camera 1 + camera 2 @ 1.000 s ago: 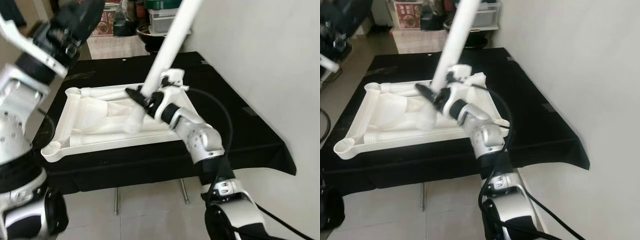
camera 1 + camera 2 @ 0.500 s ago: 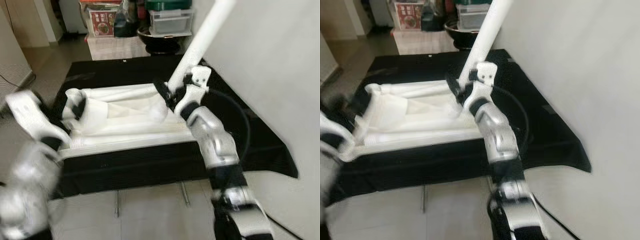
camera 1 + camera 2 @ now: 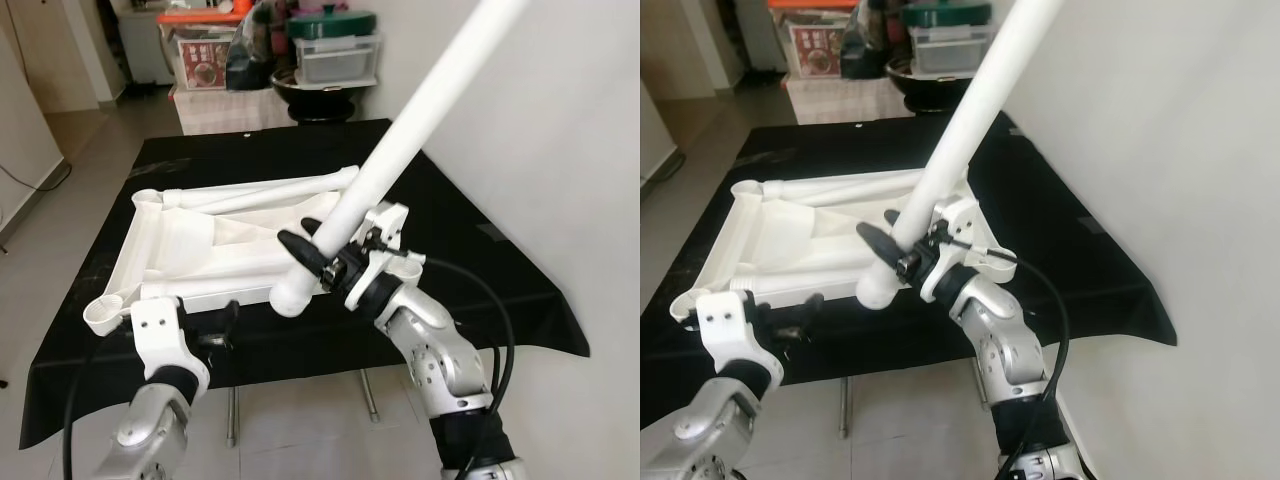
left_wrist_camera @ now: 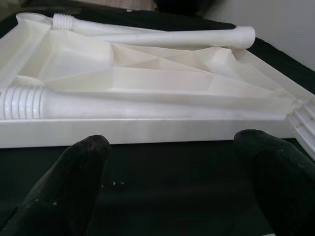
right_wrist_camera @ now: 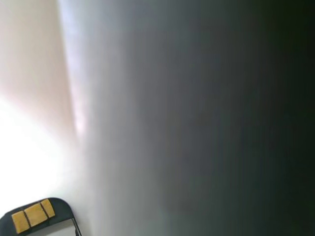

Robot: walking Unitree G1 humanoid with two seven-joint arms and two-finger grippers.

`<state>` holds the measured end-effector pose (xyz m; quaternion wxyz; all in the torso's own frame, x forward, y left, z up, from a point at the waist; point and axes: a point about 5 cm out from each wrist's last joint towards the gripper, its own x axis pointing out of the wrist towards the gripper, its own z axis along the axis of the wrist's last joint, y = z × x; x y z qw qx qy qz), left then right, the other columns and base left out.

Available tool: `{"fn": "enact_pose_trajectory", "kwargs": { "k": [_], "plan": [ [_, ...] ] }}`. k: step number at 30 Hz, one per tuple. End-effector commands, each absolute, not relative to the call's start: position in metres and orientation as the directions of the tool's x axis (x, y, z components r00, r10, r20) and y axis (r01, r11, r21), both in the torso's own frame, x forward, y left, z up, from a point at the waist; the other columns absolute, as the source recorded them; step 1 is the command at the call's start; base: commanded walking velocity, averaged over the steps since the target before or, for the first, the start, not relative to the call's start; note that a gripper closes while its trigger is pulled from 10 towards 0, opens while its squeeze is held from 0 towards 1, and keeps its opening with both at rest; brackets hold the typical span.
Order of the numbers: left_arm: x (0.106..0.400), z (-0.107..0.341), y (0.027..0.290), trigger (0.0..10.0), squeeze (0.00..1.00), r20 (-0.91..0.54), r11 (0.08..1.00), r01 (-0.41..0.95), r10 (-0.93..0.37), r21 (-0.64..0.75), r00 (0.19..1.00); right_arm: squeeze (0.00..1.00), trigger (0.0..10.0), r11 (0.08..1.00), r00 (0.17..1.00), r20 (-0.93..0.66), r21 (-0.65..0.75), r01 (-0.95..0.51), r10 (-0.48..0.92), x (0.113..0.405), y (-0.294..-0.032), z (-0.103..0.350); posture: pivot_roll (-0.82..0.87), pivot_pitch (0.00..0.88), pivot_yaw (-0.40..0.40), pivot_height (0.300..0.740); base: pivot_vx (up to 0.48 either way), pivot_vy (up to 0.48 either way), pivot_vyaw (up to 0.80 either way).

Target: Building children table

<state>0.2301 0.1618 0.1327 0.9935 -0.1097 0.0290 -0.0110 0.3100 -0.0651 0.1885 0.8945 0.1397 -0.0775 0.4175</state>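
Observation:
A white tabletop (image 3: 127,250) lies upside down on the black-clothed table (image 3: 480,280). Three white legs lie inside it, two along the far side (image 3: 260,192) and one along the near side (image 4: 147,101). My right gripper (image 3: 318,258) is shut on a fourth long white leg (image 3: 420,110). That leg slants up to the right, its lower end hanging over the tabletop's near rim (image 4: 147,132). My left gripper (image 4: 172,147) is open and low, just in front of that rim, with nothing between its fingers (image 4: 78,167).
A white wall (image 3: 570,140) runs close along the table's right side. Storage boxes and a dark pot (image 3: 325,50) stand behind the table. Tiled floor lies to the left and in front. The right wrist view is a blur of the leg's white surface.
My left arm has dropped from high at the upper left to the table's front edge. My right gripper has drawn the leg toward me, its lower end out over the tabletop's near rim.

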Motion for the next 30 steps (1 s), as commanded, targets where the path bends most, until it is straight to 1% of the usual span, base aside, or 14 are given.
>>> {"fn": "enact_pose_trajectory", "kwargs": {
  "k": [1,2,10,11,12,13,14,20,21,23,26,27,28,30],
  "plan": [
    [0.228,0.128,0.162,10.0,0.0,-0.062,0.982,0.009,-0.021,-0.187,0.998,0.0,10.0,0.61,0.637,0.249,0.186,-0.77,0.729,0.308,-0.065,0.183,0.02,0.0,0.038,0.74,0.0,0.0,0.0],
    [0.226,0.125,0.16,10.0,0.0,-0.063,0.983,0.002,-0.014,-0.183,0.998,0.0,10.0,0.624,0.66,0.221,0.215,-0.751,0.718,0.307,-0.069,0.17,0.02,0.0,0.039,0.74,0.0,0.0,0.0],
    [0.226,0.125,0.16,10.0,0.0,-0.063,0.983,0.002,-0.014,-0.183,0.998,0.0,10.0,0.624,0.66,0.221,0.215,-0.751,0.718,0.307,-0.069,0.17,0.02,0.0,0.039,0.74,0.0,0.0,0.0],
    [0.225,0.123,0.157,10.0,0.0,-0.055,0.988,0.0,-0.008,-0.156,0.998,0.0,10.0,0.645,0.694,0.181,0.264,-0.717,0.697,0.307,-0.073,0.154,0.03,0.0,0.037,0.74,0.0,0.0,0.0],
    [0.225,0.123,0.157,10.0,0.0,-0.055,0.988,0.0,-0.008,-0.156,0.998,0.0,10.0,0.645,0.694,0.181,0.264,-0.717,0.697,0.307,-0.073,0.154,0.03,0.0,0.037,0.74,0.0,0.0,0.0],
    [0.225,0.124,0.158,10.0,0.0,-0.028,0.995,-0.02,0.017,-0.101,0.999,0.0,10.0,0.666,0.713,0.17,0.262,-0.698,0.68,0.307,-0.073,0.149,0.03,0.0,0.039,0.74,0.0,0.0,0.0],
    [0.227,0.132,0.161,10.0,0.0,0.026,0.997,-0.044,0.046,-0.058,0.999,0.0,10.0,0.687,0.719,0.164,0.216,-0.694,0.675,0.31,-0.073,0.15,0.02,0.0,0.043,0.74,0.0,0.0,0.0],
    [0.23,0.144,0.166,10.0,0.0,0.055,0.998,-0.051,0.052,-0.032,0.997,0.0,10.0,0.697,0.728,0.2,0.212,-0.685,0.655,0.311,-0.076,0.162,0.0,0.0,0.045,0.74,0.0,0.0,0.0],
    [0.234,0.147,0.172,10.0,0.0,0.061,0.998,-0.06,0.062,-0.034,0.996,0.0,10.0,0.694,0.729,0.21,0.221,-0.685,0.652,0.311,-0.074,0.163,0.01,0.0,0.067,0.74,0.0,0.0,0.0],
    [0.238,0.147,0.177,10.0,0.0,0.062,0.997,-0.061,0.064,-0.036,0.996,0.0,10.0,0.684,0.72,0.21,0.224,-0.694,0.662,0.308,-0.067,0.16,0.02,0.0,0.081,0.74,0.0,0.0,0.0],
    [0.236,0.143,0.174,10.0,0.0,0.046,0.999,-0.047,0.048,-0.027,0.998,0.0,10.0,0.677,0.71,0.21,0.215,-0.704,0.672,0.304,-0.064,0.159,0.02,0.0,0.087,0.74,0.0,0.0,0.0],
    [0.23,0.138,0.167,10.0,0.0,0.035,1.0,-0.006,0.006,-0.011,0.999,0.0,10.0,0.67,0.701,0.209,0.204,-0.713,0.682,0.3,-0.063,0.157,0.02,0.0,0.087,0.74,0.0,0.0,0.0],
    [0.23,0.138,0.167,10.0,0.0,0.035,1.0,-0.006,0.006,-0.011,0.999,0.0,10.0,0.67,0.701,0.209,0.204,-0.713,0.682,0.3,-0.063,0.157,0.02,0.0,0.087,0.74,0.0,0.0,0.0],
    [0.225,0.135,0.161,10.0,0.0,0.028,1.0,0.013,-0.012,-0.012,1.0,0.0,10.0,0.67,0.7,0.208,0.205,-0.714,0.683,0.298,-0.065,0.156,0.01,0.0,0.084,0.74,0.0,-0.454,0.0]
  ]
}}
